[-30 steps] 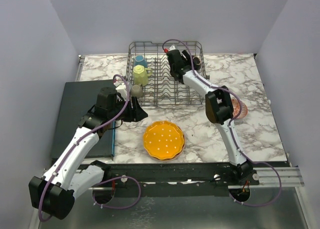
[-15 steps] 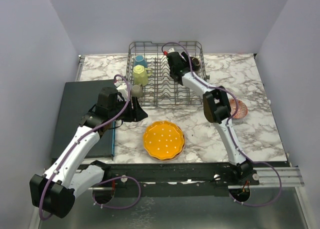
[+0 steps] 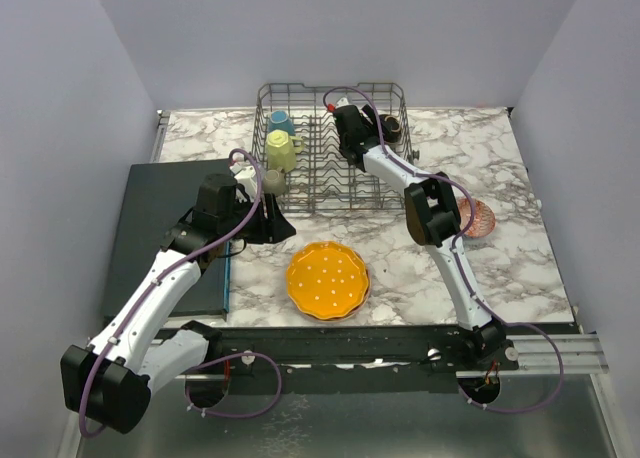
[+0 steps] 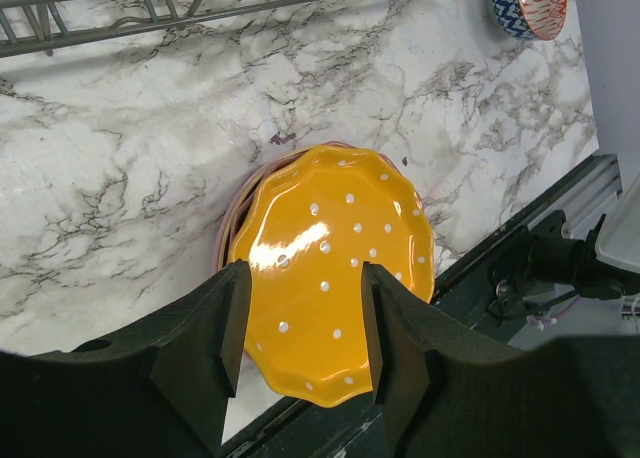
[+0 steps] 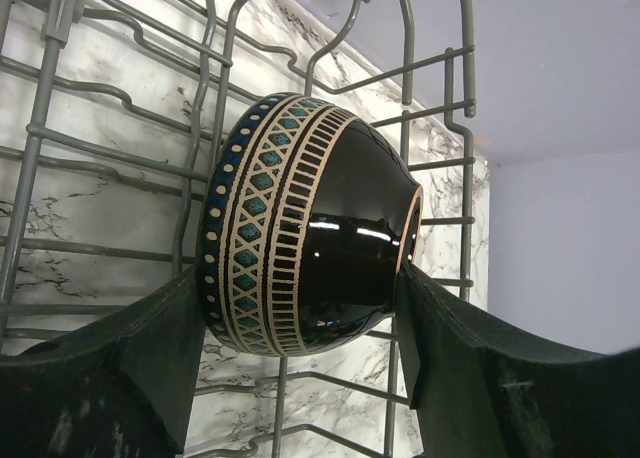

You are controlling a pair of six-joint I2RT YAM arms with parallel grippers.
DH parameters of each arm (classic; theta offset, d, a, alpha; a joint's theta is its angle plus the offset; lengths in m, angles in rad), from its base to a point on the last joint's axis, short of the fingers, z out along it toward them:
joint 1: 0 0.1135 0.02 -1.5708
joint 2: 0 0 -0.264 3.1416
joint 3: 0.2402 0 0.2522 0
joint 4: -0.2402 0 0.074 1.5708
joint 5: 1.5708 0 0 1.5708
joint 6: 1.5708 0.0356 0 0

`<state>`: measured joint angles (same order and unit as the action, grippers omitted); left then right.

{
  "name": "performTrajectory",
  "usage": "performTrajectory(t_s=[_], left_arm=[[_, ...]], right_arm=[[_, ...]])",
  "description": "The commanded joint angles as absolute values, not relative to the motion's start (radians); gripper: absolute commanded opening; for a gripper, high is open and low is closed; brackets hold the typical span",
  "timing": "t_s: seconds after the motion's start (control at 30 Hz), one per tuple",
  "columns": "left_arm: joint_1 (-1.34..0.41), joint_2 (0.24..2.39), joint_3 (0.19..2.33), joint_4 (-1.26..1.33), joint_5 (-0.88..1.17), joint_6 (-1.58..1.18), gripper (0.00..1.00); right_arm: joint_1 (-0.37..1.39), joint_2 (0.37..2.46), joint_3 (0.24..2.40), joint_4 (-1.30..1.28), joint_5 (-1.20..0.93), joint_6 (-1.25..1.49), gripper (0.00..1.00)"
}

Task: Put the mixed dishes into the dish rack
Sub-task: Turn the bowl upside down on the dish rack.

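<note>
Dark bowl (image 5: 300, 218) clasped in right end effector (image 5: 300, 283), inside dish rack (image 3: 325, 178); left end effector (image 4: 302, 283) released

A white, grey-veined marble-patterned table (image 3: 520, 263) is boxed in by plain pale lavender walls (image 3: 330, 28) on three sides. A dark flat mat (image 3: 150, 223) lies on it just left of the left tool (image 3: 278, 228). The light is soft and even.

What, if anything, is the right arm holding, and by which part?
The right gripper holds the dark patterned bowl on its side in the dish rack, one finger at the banded rim, the other at its foot.
</note>
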<state>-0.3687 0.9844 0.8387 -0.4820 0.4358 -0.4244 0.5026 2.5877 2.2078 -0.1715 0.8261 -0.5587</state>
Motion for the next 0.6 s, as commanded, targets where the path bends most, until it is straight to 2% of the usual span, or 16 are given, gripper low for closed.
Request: performTrajectory(t_s=[0.0,0.07,0.13,0.33,0.57], left_arm=[[-0.373,0.989,0.835,-0.495,0.415,-0.407,0.54],[-0.373,0.989,0.835,-0.495,0.41,-0.407,0.54],[-0.373,0.989,0.834,-0.496,0.408,-0.405,0.54],[-0.373,0.986,0.836,-0.5,0.403,-0.404,0.54],[-0.373,0.983,0.836,-0.502,0.397,-0.404,0.54]], right_arm=[[0.498,2.609,2.254,-0.14,0.862,-0.545,0.51],[0.5,2.609,2.258,-0.151,0.86,-0.536,0.54],[0.5,2.609,2.262,-0.166,0.857,-0.523,0.63],[0.506,2.602,2.261,-0.179,0.856,-0.508,0.8],[0.514,2.594,2.243,-0.176,0.864,-0.508,0.91]])
